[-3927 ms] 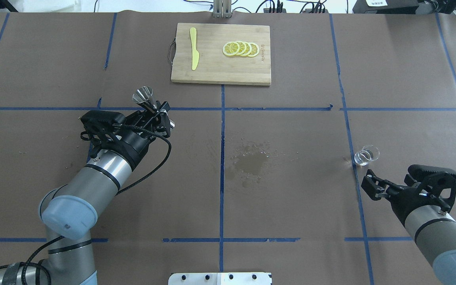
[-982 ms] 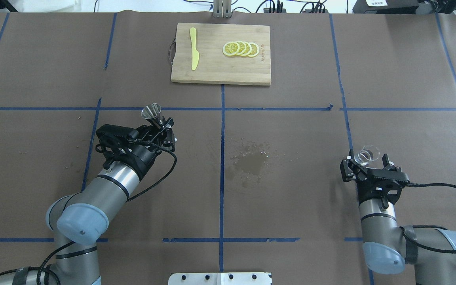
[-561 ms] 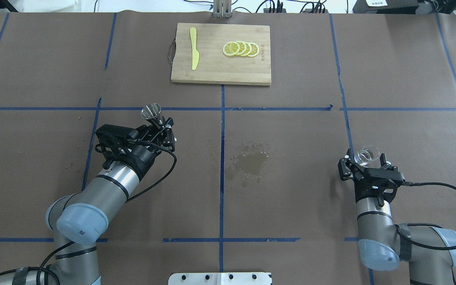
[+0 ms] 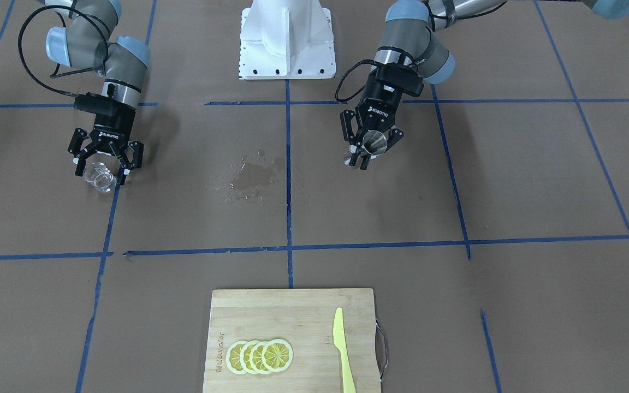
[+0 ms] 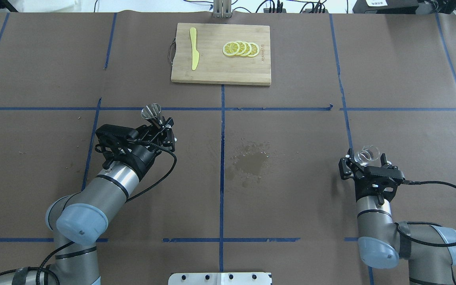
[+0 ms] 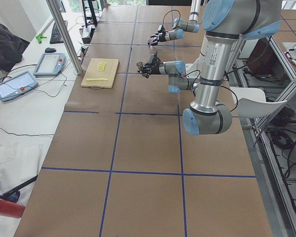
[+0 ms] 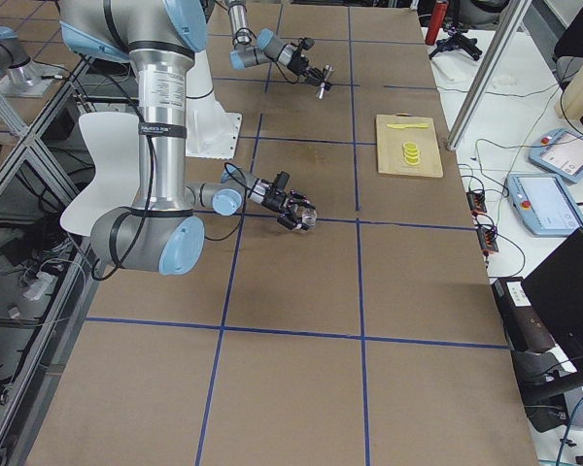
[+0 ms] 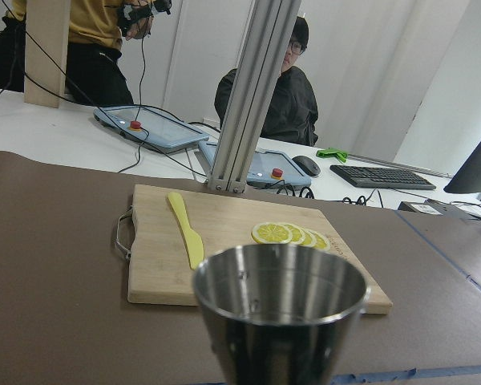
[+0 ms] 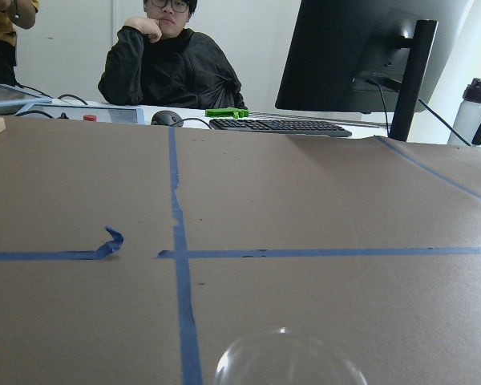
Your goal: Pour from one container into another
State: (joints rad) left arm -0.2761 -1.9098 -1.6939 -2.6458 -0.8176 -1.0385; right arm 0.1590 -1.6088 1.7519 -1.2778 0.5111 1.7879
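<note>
I see the surface (image 5: 291,198) as brown paper gridded with blue tape. At its far edge lies the wooden cutting board (image 5: 220,73), and mid-surface there is a wet patch (image 5: 251,162). The left claw (image 5: 160,126) hangs off the surface, closed on the lower half of the steel jigger (image 5: 151,111) — mouth up. The right claw (image 5: 364,163) sits low, fingers spread wide either side of the glass tumbler (image 5: 367,154), which stands on the surface by a blue line — I can't make out any contact. On the board lie a yellow knife (image 5: 193,49) near the wire handle and four overlapping lemon slices (image 5: 240,48) toward the other end
</note>
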